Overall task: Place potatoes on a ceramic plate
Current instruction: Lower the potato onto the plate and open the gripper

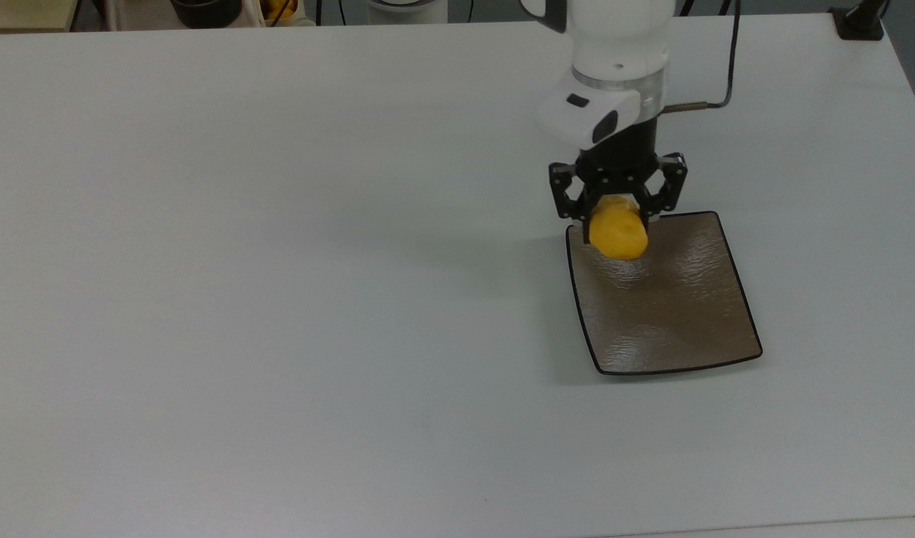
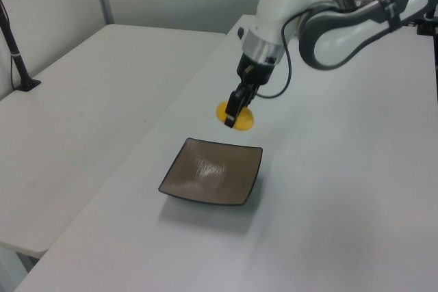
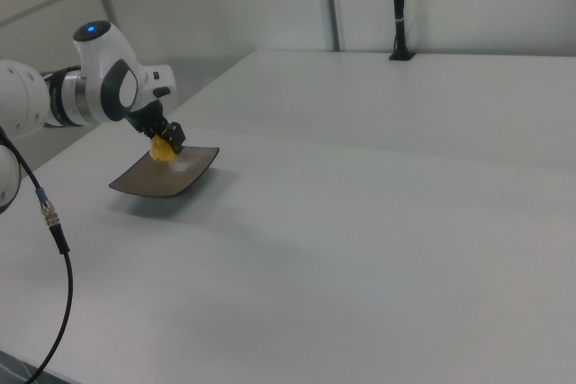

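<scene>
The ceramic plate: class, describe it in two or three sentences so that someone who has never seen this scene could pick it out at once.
Start at the broad white table and follow the white robot arm down to its black gripper, shut on a yellow potato. Just below lies the ceramic plate: square, shallow, brown-grey, glossy and rippled, with a thin black rim.
</scene>
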{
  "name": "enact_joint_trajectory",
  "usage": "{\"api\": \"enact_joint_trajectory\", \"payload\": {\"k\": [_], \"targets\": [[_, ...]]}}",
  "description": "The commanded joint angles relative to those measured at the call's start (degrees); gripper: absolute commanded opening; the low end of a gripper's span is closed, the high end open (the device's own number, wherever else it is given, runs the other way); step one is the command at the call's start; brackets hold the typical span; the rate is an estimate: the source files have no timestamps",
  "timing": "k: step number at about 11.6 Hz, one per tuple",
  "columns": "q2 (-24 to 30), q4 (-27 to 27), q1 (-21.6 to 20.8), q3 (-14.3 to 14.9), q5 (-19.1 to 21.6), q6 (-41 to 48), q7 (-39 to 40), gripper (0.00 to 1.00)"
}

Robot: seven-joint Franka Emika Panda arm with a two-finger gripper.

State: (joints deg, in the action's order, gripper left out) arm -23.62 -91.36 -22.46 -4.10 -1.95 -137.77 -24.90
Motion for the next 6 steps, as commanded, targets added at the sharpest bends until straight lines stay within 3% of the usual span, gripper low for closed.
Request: {"api": "enact_joint_trajectory", "payload": {"k": [1,4,6], "targets": [[-4.32,1.62,-2.57,0.58,-0.07,-6.35,-2.86,0.21],[-7.84,1.54,-3.81,0.58,-0.51,-12.59,-2.96,0.24],[-9.6,1.54,-3.99,0.58,-0.6,-16.11,-2.96,0.37]]}}
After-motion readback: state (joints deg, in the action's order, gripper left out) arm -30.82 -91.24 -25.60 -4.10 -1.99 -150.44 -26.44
